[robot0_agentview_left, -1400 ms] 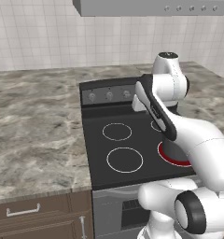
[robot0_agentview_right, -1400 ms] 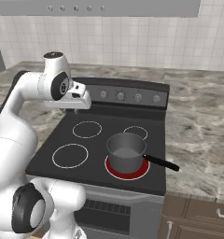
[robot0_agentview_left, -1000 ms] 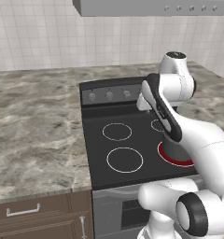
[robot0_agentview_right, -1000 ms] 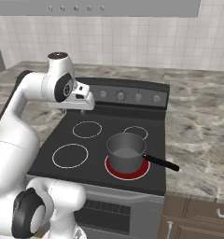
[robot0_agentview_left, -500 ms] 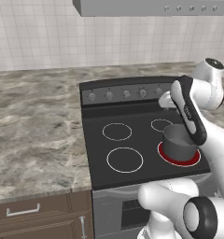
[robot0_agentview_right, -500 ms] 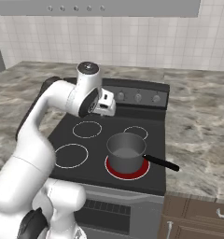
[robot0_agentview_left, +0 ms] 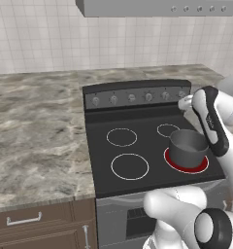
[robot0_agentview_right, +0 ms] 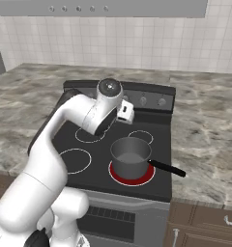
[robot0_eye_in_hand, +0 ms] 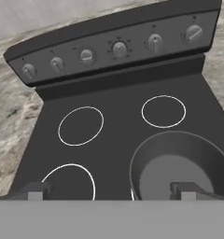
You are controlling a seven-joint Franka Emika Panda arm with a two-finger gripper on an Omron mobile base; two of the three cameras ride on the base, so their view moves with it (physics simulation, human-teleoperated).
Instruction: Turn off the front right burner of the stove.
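Item 1, the hand (robot0_eye_in_hand: 109,191): in your hand view its two dark fingertips (robot0_eye_in_hand: 35,190) stand far apart at the bottom edge, so count it as spread wide. It holds nothing and touches nothing. One tip sits over bare black glass, the other over the pot's inside. In the left base view you find the hand (robot0_agentview_left: 185,102) just in front of the right end of the knob panel, above the back of the cooktop.

Item 2, the stove (robot0_agentview_left: 138,131): black glass top, set between stretches of marbled counter (robot0_agentview_left: 36,126). A raised black panel at the back carries a row of small grey knobs (robot0_eye_in_hand: 119,49).

Item 3, the front right burner (robot0_agentview_right: 119,178): a red glowing disc at the stove's front right corner, showing as a crescent around the pot's base.

Item 4, the pot (robot0_agentview_right: 130,157): grey, upright, standing on the red burner, with a dark handle (robot0_agentview_right: 166,168) pointing out to the right over the stove's front corner. It looks empty from above.

Item 5, other burners: two white-ringed circles at left (robot0_eye_in_hand: 80,125), one small ring behind the pot (robot0_eye_in_hand: 163,111), none glowing.
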